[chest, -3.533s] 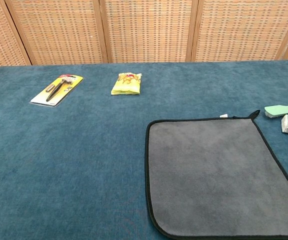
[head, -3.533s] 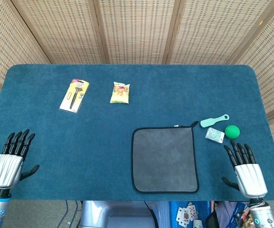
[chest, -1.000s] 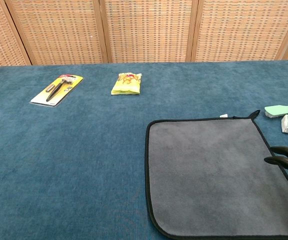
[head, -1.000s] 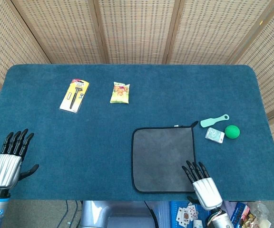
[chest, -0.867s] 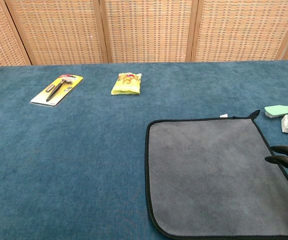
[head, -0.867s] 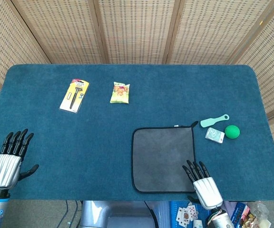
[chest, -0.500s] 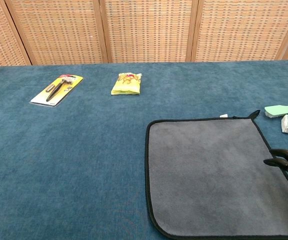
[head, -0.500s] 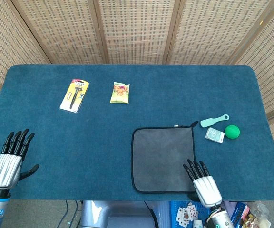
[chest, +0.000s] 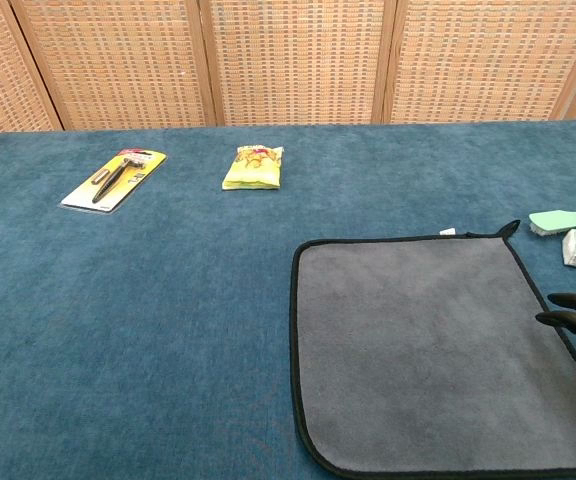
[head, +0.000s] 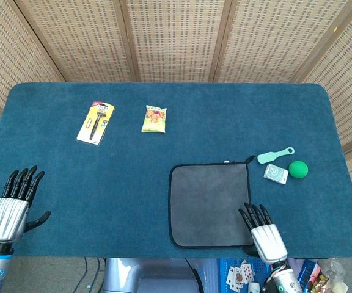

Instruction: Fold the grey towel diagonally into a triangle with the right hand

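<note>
From the head view, the towel [head: 210,204] lies flat and fully spread near the desk's [head: 164,183] front edge, right of centre, all four corners out and no fold begun. The right hand [head: 264,231] sits at the towel's front right corner, palm down, its fingers [head: 253,214] apart and straight, tips over or just beside the towel's right hem; whether they touch the cloth cannot be told. Nothing is gripped. The left hand [head: 11,207] rests near the front left corner of the desk, fingers spread, holding nothing, well apart from the towel.

From the chest view, the towel [chest: 428,340] again shows as one flat layer with its dark border unbroken around it. Only the right hand's fingertips [chest: 573,310] show, at the towel's right edge, apart from one another.

Judged from this, the task is at its start: the corner is yet to be pinched, lifted and carried to the opposite corner, toward the desk's middle.
</note>
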You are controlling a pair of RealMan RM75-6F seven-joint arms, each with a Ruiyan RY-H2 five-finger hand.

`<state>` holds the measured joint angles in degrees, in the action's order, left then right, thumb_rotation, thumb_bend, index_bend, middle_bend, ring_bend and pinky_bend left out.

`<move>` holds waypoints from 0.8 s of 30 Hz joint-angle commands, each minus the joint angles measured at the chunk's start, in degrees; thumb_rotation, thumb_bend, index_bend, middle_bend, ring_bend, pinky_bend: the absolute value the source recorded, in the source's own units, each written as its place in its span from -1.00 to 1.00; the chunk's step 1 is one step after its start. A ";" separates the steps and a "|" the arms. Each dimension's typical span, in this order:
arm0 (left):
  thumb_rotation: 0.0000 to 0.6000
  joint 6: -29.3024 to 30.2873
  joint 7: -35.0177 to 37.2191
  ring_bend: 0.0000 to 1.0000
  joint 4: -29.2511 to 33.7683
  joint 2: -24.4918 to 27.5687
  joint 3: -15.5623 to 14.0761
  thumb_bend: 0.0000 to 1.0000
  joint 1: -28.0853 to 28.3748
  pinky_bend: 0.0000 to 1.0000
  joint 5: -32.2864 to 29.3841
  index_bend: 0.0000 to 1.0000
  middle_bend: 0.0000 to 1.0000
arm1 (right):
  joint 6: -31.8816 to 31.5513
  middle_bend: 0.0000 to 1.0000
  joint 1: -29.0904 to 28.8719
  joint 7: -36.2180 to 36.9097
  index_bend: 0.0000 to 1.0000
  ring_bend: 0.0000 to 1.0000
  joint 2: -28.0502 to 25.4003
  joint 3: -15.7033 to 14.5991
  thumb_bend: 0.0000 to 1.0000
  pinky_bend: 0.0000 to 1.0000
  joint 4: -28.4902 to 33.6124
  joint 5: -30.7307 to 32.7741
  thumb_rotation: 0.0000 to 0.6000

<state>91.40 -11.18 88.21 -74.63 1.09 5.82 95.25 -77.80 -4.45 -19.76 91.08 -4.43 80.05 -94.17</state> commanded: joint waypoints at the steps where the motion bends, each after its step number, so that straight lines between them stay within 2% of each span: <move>1: 1.00 -0.04 -0.03 -1.00 0.01 -0.01 0.01 -0.67 0.00 -1.00 -0.05 -1.00 -1.00 | 0.01 -1.00 -0.07 0.01 -0.90 -1.00 0.09 -0.02 -0.95 -1.00 -0.11 0.09 1.00; 15: 1.00 -1.71 -0.01 -1.00 0.11 -0.19 0.39 -0.67 1.22 -1.00 -0.20 -1.00 -1.00 | 0.85 -1.00 -0.01 -1.47 -0.90 -1.00 0.07 0.04 -0.84 -1.00 -0.42 2.04 1.00; 19: 1.00 -1.43 -0.20 -1.00 0.29 -0.27 0.25 -0.67 1.21 -1.00 0.24 -1.00 -1.00 | 0.74 -1.00 -0.20 -0.97 -0.90 -1.00 0.44 -0.13 -0.61 -1.00 -1.09 1.60 1.00; 22: 1.00 -0.95 -0.22 -1.00 0.41 -0.18 0.12 -0.67 0.95 -1.00 0.39 -1.00 -1.00 | 0.94 -1.00 -0.43 -0.79 -0.90 -1.00 0.78 -0.23 -0.37 -1.00 -1.50 1.36 1.00; 24: 1.00 -0.68 -0.17 -1.00 0.46 -0.12 0.08 -0.67 0.82 -1.00 0.47 -1.00 -1.00 | 0.95 -1.00 -0.53 -0.50 -0.90 -1.00 0.92 -0.20 -0.14 -1.00 -1.79 1.36 1.00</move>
<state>90.71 -11.36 88.66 -74.77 1.19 6.67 95.70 -76.85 -4.95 -20.29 91.96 -4.63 78.29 -92.80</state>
